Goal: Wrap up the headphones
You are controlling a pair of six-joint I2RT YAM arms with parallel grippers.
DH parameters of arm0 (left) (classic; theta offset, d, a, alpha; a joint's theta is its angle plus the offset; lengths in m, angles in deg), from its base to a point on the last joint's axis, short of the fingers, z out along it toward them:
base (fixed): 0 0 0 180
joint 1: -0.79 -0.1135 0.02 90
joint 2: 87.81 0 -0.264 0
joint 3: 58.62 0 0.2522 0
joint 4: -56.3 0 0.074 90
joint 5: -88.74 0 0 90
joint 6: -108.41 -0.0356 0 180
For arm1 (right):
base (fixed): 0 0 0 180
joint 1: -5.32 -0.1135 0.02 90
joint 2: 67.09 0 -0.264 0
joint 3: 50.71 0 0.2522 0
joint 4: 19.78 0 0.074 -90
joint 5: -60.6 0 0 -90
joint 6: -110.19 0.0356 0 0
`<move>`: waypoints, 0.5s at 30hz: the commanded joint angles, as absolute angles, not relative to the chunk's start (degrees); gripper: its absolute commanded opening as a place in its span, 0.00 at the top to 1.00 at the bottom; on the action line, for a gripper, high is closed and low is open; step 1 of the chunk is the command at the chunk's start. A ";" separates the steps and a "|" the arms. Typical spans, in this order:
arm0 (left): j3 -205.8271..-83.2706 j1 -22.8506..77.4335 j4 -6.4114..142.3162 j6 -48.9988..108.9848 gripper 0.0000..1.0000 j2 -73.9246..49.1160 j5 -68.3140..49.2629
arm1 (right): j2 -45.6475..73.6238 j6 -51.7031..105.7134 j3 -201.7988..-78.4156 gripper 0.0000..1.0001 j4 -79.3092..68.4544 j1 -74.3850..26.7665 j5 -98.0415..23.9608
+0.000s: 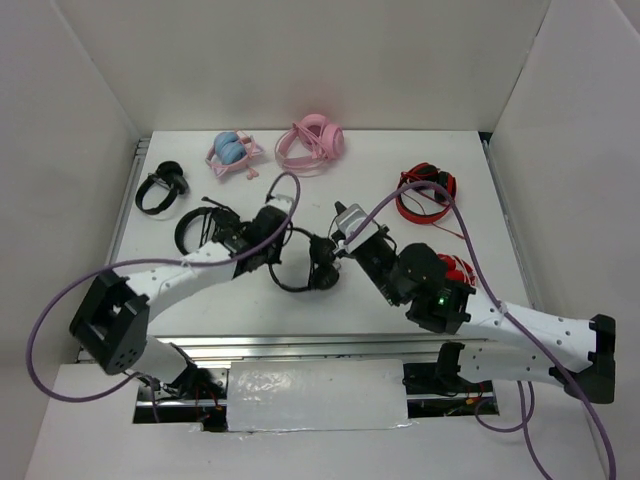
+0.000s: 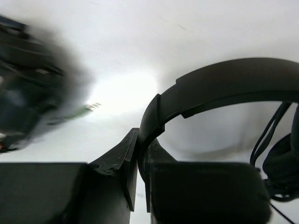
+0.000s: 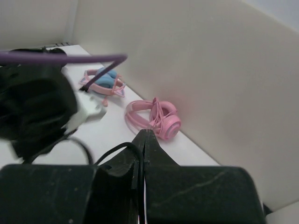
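The headphones [image 1: 296, 281] hang just above the middle of the table between my two grippers, slim and black, with both earcups [image 1: 323, 275] on the right. My left gripper [image 1: 274, 238] is shut on the thin headband [image 2: 224, 79]; in the left wrist view the band runs down between the jaws [image 2: 141, 158], and an earcup [image 2: 284, 158] and cable [image 2: 266, 133] hang at the right. My right gripper [image 1: 336, 246] is shut on the thin black cable [image 3: 117, 149], which loops out to the left of the closed jaws [image 3: 145, 140].
Pink headphones [image 1: 312, 142] and a pink-and-blue pair [image 1: 232, 152] lie at the back. A small black pair [image 1: 160, 187] and a bulkier black headset [image 1: 200, 225] lie at the left, partly under my left arm. Red headphones [image 1: 425, 195] lie at the right. White walls enclose the table.
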State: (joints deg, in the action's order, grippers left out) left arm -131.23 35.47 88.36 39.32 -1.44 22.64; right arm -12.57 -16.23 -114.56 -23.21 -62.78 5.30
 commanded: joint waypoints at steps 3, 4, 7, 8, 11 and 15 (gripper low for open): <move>-122.31 45.15 81.75 38.54 1.00 -14.67 16.23 | -10.85 -18.58 -120.63 1.00 -22.56 -51.50 -9.77; -120.91 46.31 82.01 38.71 1.00 -15.90 15.70 | -10.32 -16.05 -121.24 1.00 -21.68 -49.20 -12.93; -118.62 51.67 81.57 39.86 1.00 -21.44 14.12 | -7.69 -10.16 -123.00 1.00 -18.95 -39.73 -22.79; -118.35 52.99 81.57 40.47 1.00 -24.15 13.86 | -6.29 -8.83 -123.27 1.00 -18.33 -37.86 -24.20; -118.08 57.38 81.57 39.60 1.00 -28.64 12.71 | -3.56 -4.18 -121.96 1.00 -19.11 -30.58 -29.13; -119.74 58.62 81.83 37.75 1.00 -33.40 9.55 | -1.53 1.46 -118.18 1.00 -21.14 -24.14 -40.96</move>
State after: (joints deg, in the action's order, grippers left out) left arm -117.92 57.98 84.54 39.32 -30.18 13.00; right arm -2.14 -5.26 -119.30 -18.84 -27.22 -30.04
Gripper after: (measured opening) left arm 0.196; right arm 0.005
